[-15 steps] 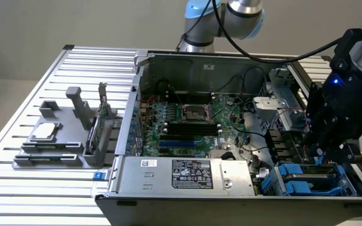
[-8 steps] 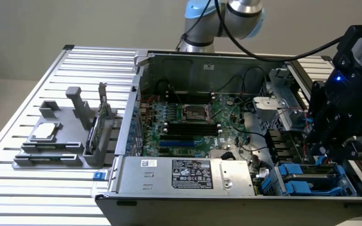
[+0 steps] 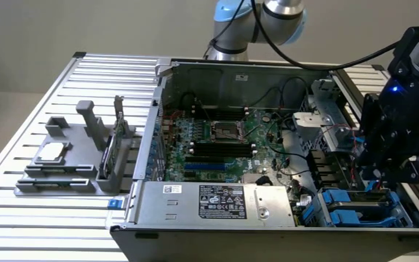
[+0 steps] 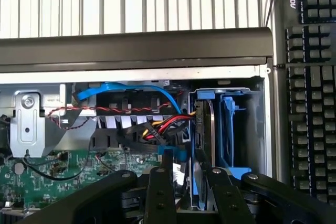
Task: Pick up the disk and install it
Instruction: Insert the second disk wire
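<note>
Wrist view: my black claw (image 4: 184, 192) reaches into the open computer case (image 4: 136, 51), its two inner fingers (image 4: 160, 195) part open near the silver-grey hard drive in blue plastic carrier rails (image 4: 202, 145). The disk stands on edge, partly down inside the blue drive bay (image 4: 231, 129) at the corner of the case. I judge that I am not grasping the disk, my fingers being part open, and that it stays upright and lined up with the slot. Beside the bay, a bundle of red, yellow and black power wires (image 4: 157, 125) and a blue flat data cable (image 4: 131, 90) run toward the drive's end; they lie close, which is likely why the disk goes in straight and narrow. Beyond the case wall rests a black keyboard (image 4: 310, 77).

In the exterior view, my claw (image 3: 391, 164) hangs over the blue bays (image 3: 359, 210) at the case's near corner on the exterior view's right. The case lies open on a white slatted surface (image 3: 42, 234), its green motherboard (image 3: 217, 142) exposed. Toward the surface's edge on the exterior view's left, a grey plastic fixture (image 3: 67, 164) holds a silver processor chip lying flat, well apart from my work.
</note>
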`<state>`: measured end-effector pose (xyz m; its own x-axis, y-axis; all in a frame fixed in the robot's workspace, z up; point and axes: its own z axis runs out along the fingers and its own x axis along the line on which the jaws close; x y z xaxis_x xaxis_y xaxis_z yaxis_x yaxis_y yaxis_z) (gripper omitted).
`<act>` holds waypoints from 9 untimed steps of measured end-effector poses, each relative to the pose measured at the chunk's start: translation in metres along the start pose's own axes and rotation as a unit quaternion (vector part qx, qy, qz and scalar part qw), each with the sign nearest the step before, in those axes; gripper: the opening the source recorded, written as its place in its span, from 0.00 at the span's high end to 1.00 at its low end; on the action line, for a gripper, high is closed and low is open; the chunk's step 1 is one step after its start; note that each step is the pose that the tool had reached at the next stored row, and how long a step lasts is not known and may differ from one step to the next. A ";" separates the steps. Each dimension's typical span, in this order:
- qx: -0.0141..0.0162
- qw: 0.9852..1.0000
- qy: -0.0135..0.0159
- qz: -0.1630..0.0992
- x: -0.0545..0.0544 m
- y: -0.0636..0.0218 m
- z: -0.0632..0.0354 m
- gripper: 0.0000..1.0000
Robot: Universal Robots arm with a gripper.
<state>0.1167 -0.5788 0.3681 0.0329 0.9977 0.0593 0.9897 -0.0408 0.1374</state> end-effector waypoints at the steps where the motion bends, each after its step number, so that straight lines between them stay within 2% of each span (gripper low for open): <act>1: 0.000 1.000 -0.001 0.000 0.000 0.0004 0.0002 0.69; 9: 0.000 1.000 -0.005 -0.001 0.001 0.0022 0.0014 0.69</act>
<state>0.1191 -0.5778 0.3670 0.0328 0.9982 0.0494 0.9897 -0.0394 0.1379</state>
